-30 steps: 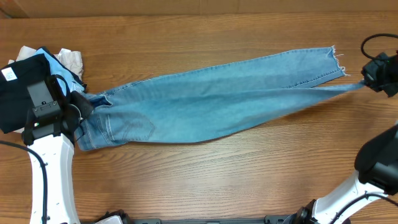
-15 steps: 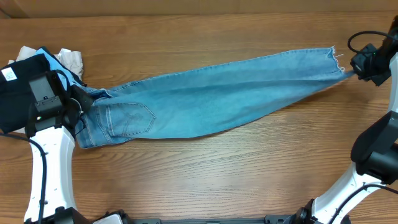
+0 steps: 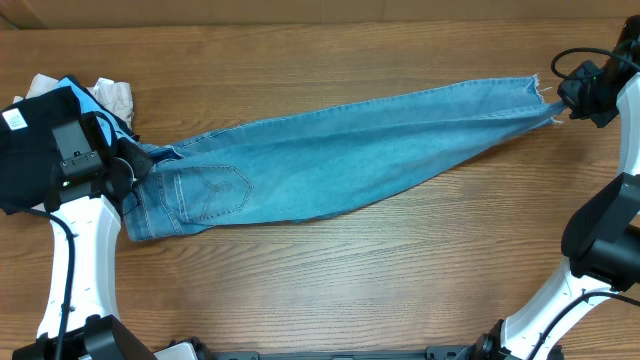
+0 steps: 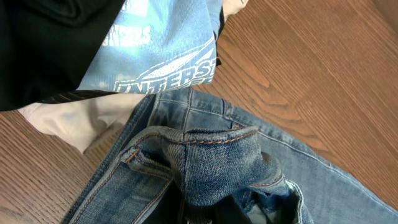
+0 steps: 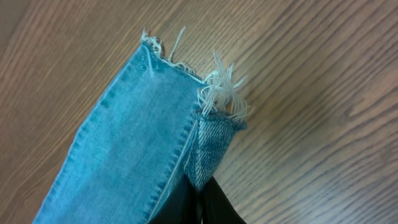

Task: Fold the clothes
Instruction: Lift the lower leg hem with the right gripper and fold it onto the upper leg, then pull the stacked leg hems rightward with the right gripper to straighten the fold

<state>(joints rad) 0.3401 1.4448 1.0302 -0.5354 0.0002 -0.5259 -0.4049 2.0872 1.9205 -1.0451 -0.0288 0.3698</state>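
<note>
A wooden table (image 3: pixel 400 270) is carrying jeans (image 3: pixel 340 160) stretching from its left edge toward its right edge; a black garment (image 3: pixel 25 150), cyan cloth (image 4: pixel 155 56) and beige cloth (image 3: pixel 117 97) are lying at the left edge.

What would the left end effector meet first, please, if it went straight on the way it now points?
Past the jeans it grips, the left end effector would probably meet the light-blue printed cloth first, though depth is unclear.

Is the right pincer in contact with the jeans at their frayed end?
Touching. The right wrist view shows the right pincer shut on a fold of the jeans, with denim running straight into its grip.
</note>
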